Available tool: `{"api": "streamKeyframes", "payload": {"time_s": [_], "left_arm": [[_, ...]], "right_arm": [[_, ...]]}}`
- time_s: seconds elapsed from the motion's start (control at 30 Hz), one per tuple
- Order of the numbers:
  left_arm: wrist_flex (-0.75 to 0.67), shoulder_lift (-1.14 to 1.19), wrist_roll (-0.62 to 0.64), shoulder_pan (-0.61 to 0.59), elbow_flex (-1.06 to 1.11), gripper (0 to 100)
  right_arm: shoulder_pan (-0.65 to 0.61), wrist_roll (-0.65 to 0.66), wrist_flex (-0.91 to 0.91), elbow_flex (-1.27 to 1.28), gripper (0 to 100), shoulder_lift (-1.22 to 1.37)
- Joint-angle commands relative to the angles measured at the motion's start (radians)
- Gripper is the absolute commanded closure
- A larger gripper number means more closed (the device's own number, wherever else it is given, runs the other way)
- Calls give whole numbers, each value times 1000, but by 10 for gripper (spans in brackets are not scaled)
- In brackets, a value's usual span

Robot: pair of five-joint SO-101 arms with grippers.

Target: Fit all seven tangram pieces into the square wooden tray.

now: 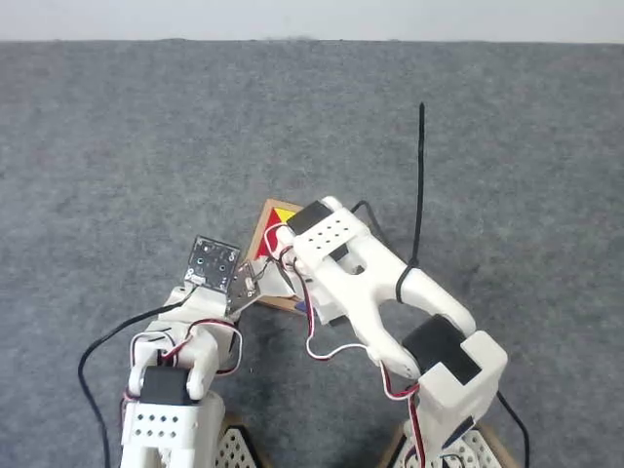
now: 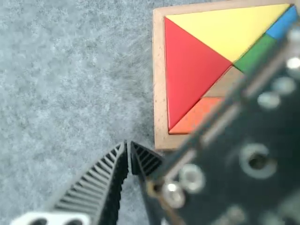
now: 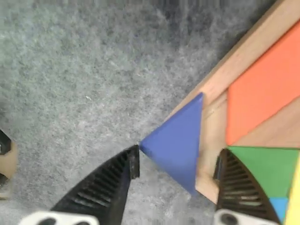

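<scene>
The square wooden tray (image 2: 159,93) holds a red triangle (image 2: 187,70), a yellow triangle (image 2: 229,26), an orange piece (image 2: 197,119), a green piece (image 2: 255,51) and a light blue piece (image 2: 283,23). A dark blue triangle (image 3: 180,140) lies across the tray's rim (image 3: 243,51), half on the carpet. My right gripper (image 3: 178,164) is open, with one finger on each side of that triangle. My left gripper (image 2: 127,154) is shut and empty, on the carpet just outside the tray's corner. In the high view the right arm (image 1: 331,253) covers most of the tray (image 1: 271,216).
Grey carpet (image 1: 146,146) stretches all around the tray. A thin black cable (image 1: 421,175) rises from the right arm. Bare wood (image 3: 272,133) shows in the tray between the orange and green pieces. The two grippers are close together at the tray's near edge.
</scene>
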Motion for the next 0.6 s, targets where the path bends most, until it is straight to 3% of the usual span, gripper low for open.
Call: {"api": "streamKeyframes", "payload": {"time_s": [0.0,0.57], "left_arm": [[5,-12,3,2,-5,987],[5,-12,3,2,-5,987]], "right_arm": [[41,-43,36,-100,742,-24],[228,-218,44,-161,742,-27]]}}
